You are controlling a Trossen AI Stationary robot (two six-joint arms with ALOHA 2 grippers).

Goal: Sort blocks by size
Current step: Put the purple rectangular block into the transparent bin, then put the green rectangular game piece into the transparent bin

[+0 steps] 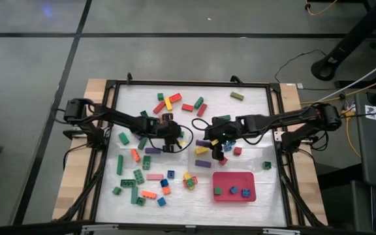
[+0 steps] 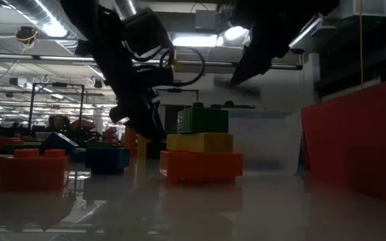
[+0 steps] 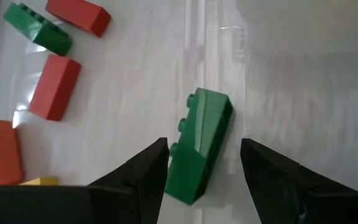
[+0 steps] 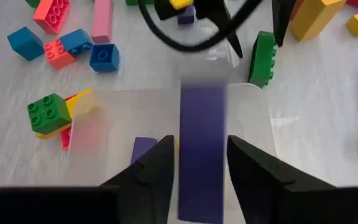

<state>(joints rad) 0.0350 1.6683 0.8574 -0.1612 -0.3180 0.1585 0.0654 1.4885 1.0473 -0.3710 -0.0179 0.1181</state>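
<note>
Many studded blocks lie scattered over the white table (image 1: pixel 253 117). My left gripper (image 1: pixel 169 145) is open at mid-table. In the left wrist view (image 3: pixel 204 162) its fingers stand on either side of a green bar (image 3: pixel 201 146), which lies on its side on the table. My right gripper (image 1: pixel 217 151) is open just right of it. In the right wrist view (image 4: pixel 201 155) a blurred purple bar (image 4: pixel 202 143) shows between its fingers, over a clear tub (image 4: pixel 123 112). A second purple block (image 4: pixel 143 149) lies in the tub. My left gripper: one finger (image 3: pixel 151 165) is close against the green bar's near end; I cannot tell whether it touches. My right gripper: narrow gaps show on both sides of the purple bar, which lies along the fingers; I cannot tell whether they touch it.
A red tray (image 1: pixel 235 196) at the near right holds a green and two blue short blocks. In the low view a green, a yellow and an orange block (image 2: pixel 200 147) are stacked close by. Loose blocks (image 1: pixel 142 183) crowd the near left and the far middle. A black cable (image 4: pixel 185 37) loops between the grippers.
</note>
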